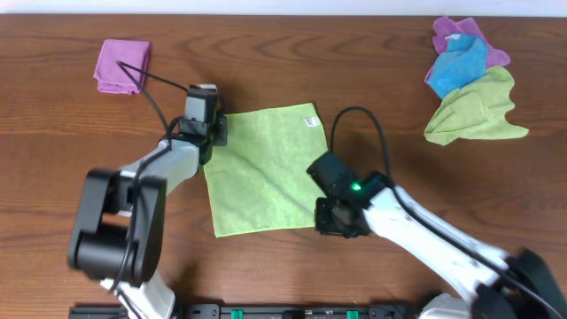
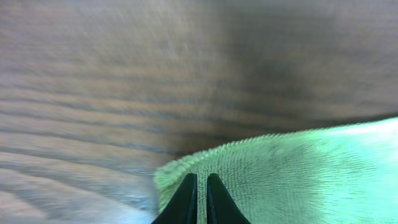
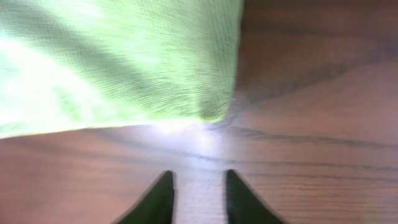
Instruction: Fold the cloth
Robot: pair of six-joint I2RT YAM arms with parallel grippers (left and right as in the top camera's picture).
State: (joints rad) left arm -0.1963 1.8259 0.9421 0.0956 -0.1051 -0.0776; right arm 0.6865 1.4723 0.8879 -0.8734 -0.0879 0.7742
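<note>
Lime-green cloth [image 1: 266,173] lies flat at the middle of the surface [image 1: 372,53]; left end effector [image 2: 199,179] pressed together at one cloth corner, right end effector [image 3: 198,175] spread over bare wood beside the opposite corner.

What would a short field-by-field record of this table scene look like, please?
cloth: bright lime-green square microfibre cloth, spread flat and unfolded on the brown wooden table
tag: small white tag, at the cloth's far right corner
left hand: shut, at the cloth's far left corner; whether it pinches fabric is unclear
right hand: open, over bare table just off the cloth's near right corner, holding nothing
other items: folded purple cloth at far left; heap of purple, blue and olive-green cloths at far right
</note>
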